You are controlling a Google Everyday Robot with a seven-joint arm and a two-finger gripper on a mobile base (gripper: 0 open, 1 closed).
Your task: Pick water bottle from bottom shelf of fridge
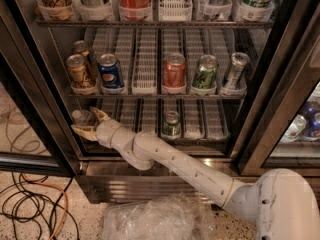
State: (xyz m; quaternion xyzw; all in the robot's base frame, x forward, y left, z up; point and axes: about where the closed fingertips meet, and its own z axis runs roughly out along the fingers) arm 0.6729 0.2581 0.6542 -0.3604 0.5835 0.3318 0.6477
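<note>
1. Firstly, run the arm [167, 160] low over the fridge [46, 109] sill
2. The gripper [85, 121] is spread open at the bottom shelf's [192, 120] front left corner, fingers [80, 130] flanking the water bottle [80, 117]
3. Centre it, then close gently on the ribbed body

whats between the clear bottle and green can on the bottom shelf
Camera view: the white gripper, jaws open at the clear ribbed bottle, then white plastic lane dividers.
</note>
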